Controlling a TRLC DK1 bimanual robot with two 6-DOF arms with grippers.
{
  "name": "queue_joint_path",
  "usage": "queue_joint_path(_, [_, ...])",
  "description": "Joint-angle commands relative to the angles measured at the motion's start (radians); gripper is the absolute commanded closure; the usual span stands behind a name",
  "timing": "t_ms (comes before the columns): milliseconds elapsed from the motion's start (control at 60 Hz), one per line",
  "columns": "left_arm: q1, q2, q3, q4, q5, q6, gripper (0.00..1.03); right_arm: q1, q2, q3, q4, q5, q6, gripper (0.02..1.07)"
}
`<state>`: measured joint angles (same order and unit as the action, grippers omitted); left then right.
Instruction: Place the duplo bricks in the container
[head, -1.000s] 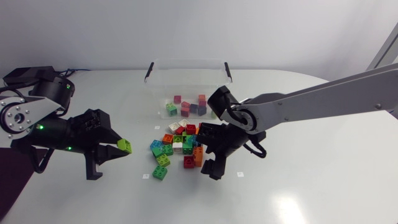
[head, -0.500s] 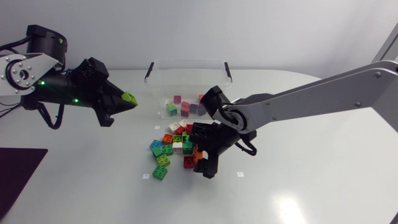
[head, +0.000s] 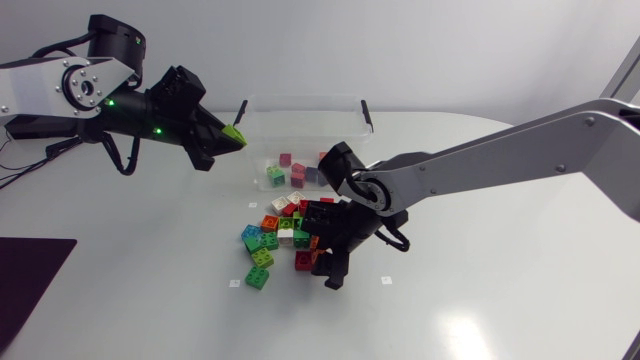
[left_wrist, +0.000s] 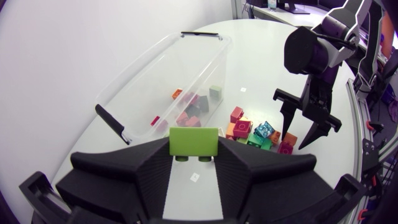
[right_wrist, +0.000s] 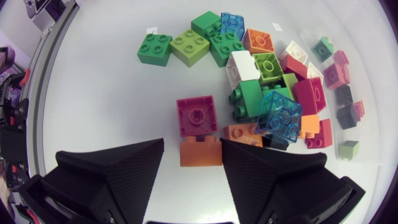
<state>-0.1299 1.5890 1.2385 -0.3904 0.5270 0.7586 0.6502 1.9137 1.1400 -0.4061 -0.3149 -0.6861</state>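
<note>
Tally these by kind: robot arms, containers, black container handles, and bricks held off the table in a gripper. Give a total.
Arms: 2 (left arm, right arm)
Containers: 1 (container)
Handles: 2
Held bricks: 1 (lime brick in left gripper)
Total: 6

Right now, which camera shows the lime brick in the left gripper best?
Left wrist view: the lime brick sits large and front-on, clamped in the left gripper. Head view shows it small at the gripper tip; right wrist view misses it.
</note>
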Motion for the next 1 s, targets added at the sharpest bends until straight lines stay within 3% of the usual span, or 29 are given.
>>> queue_joint_path(0, [-0.01, 0.035, 0.042, 0.002, 0.013, -0.019, 0.79, -0.009, 0.022, -0.011, -0.02, 0.004, -0.03, 0.45])
queue_joint_path(283, [-0.033, 0.072, 0.092, 0.002, 0.011, -0.035, 0.79, -0.015, 0.021, -0.029, -0.03, 0.005, -0.035, 0.46])
queue_joint_path(483, [-0.039, 0.121, 0.145, 0.002, 0.002, -0.053, 0.79, -0.015, 0.022, -0.04, -0.025, 0.004, -0.03, 0.86])
queue_joint_path(983, [-0.057, 0.351, 0.414, 0.051, -0.038, -0.216, 0.78, -0.021, -0.179, -0.034, -0.149, 0.008, 0.005, 0.87])
